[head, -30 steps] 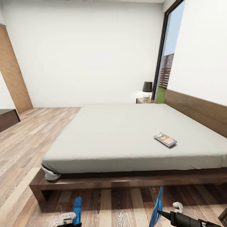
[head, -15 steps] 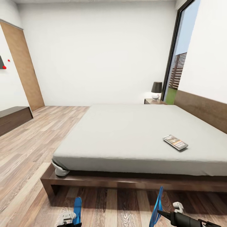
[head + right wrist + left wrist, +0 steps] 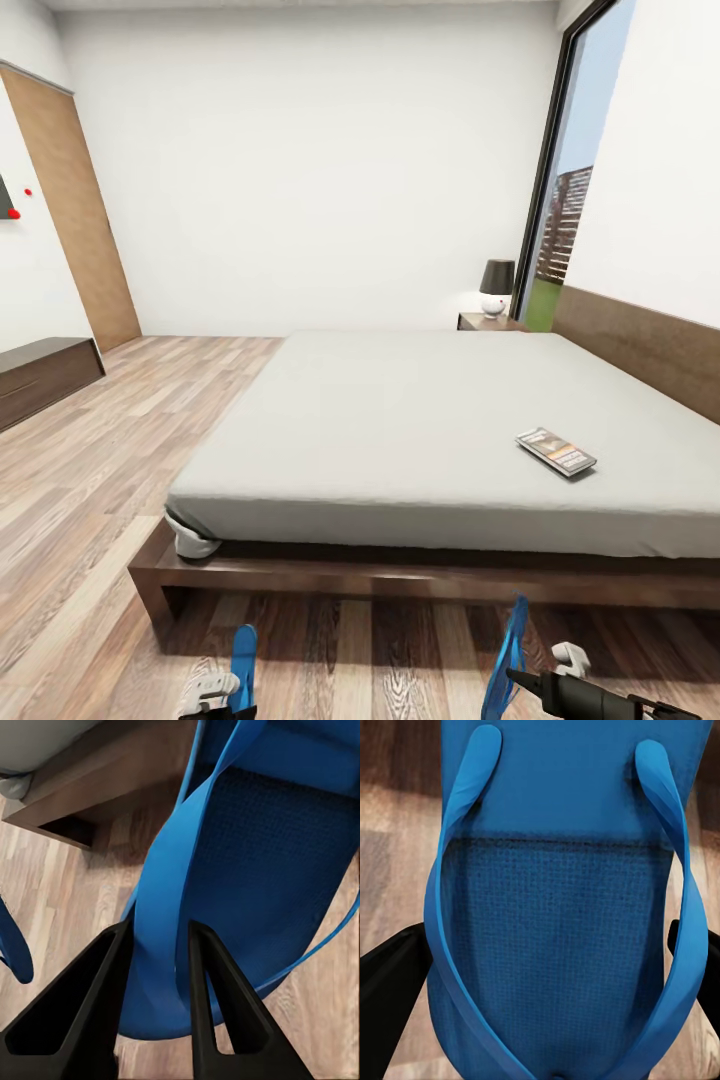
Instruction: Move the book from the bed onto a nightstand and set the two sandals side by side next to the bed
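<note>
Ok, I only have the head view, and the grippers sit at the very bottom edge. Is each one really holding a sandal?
Observer: Yes for the right gripper: its fingers pinch the strap of the right sandal.
Operator: And the left one?
Observer: The left sandal lies between the left gripper's fingers, top facing the camera.
Operator: What is under the right sandal?
Observer: The plank floor, right beside the bed frame corner.
</note>
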Available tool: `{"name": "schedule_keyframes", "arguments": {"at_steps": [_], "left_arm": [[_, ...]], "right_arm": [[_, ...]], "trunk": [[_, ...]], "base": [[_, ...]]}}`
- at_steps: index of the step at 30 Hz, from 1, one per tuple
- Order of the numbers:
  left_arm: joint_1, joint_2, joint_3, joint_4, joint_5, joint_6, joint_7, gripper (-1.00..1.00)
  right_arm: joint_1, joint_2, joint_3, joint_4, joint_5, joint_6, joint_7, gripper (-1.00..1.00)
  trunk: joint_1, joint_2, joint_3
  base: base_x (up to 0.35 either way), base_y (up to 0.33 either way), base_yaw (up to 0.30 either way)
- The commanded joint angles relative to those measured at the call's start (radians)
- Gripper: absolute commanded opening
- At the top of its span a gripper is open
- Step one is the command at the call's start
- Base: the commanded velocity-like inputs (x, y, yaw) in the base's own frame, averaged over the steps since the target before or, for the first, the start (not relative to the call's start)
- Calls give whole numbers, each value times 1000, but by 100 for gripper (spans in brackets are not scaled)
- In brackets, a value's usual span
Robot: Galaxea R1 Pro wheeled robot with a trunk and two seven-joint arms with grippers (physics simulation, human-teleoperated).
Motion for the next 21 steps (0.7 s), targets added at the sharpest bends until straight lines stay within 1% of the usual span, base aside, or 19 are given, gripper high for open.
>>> {"name": "schedule_keyframes", "arguments": {"at_steps": [1, 3, 4, 5, 7, 8, 9, 11, 13, 15, 18, 20, 21], "left_arm": [[-1, 0, 6, 1, -11, -7, 0, -100], [-1, 1, 6, 1, -11, -7, 1, -100], [-1, 1, 6, 1, -11, -7, 2, -100], [-1, 1, 6, 1, -11, -7, 2, -100], [-1, 1, 6, 1, -11, -7, 2, -100], [-1, 1, 6, 0, -11, -7, 2, -100], [-1, 3, 6, 0, -11, -7, 2, -100], [-1, 4, 6, 0, -11, -7, 2, -100], [-1, 4, 6, -1, -11, -8, 2, -100], [-1, 6, 7, -6, -11, -10, 2, -100], [-1, 8, 8, -48, -11, -9, 5, -100], [-1, 8, 8, -102, -12, -4, 31, -100], [-1, 7, 7, -129, -12, 3, 62, -100]], "right_arm": [[-1, -2, 7, 2, -10, 7, -16, -100], [-1, -8, 7, 0, -10, 9, -23, -100], [-1, -13, 6, 0, -10, 10, -8, -100], [-1, -24, 6, 1, -10, 13, 23, -100], [-1, -52, 6, 1, -11, 16, 118, -100], [-1, -61, 6, 1, -11, 17, 169, -100], [-1, -73, 6, 1, -11, 18, 243, -100], [-1, -84, 6, 1, -12, 18, 311, -100], [-1, -88, 6, 1, -12, 18, 341, -100], [-1, -90, 6, 2, -13, 18, 352, -100], [-1, -91, 6, 2, -13, 18, 358, -100], [-1, -91, 6, 2, -13, 18, 359, -100], [-1, -91, 6, 2, -13, 18, 360, -100]], "trunk": [[0, 0, -1], [0, 0, -1], [0, 0, -1], [0, 0, -1], [0, 0, -1], [0, 0, -1], [0, 0, -1], [0, 0, -1], [0, 0, -1], [0, 0, -1], [0, 0, -1], [0, 0, -1], [0, 0, -1]], "base": [[0, 0, 0], [0, 0, 0], [0, 0, 0], [0, 0, 0], [0, 0, 0], [0, 0, 0], [0, 0, 0], [0, 0, 0], [0, 0, 0], [0, 0, 0], [0, 0, 0], [0, 0, 0], [0, 0, 0]]}}
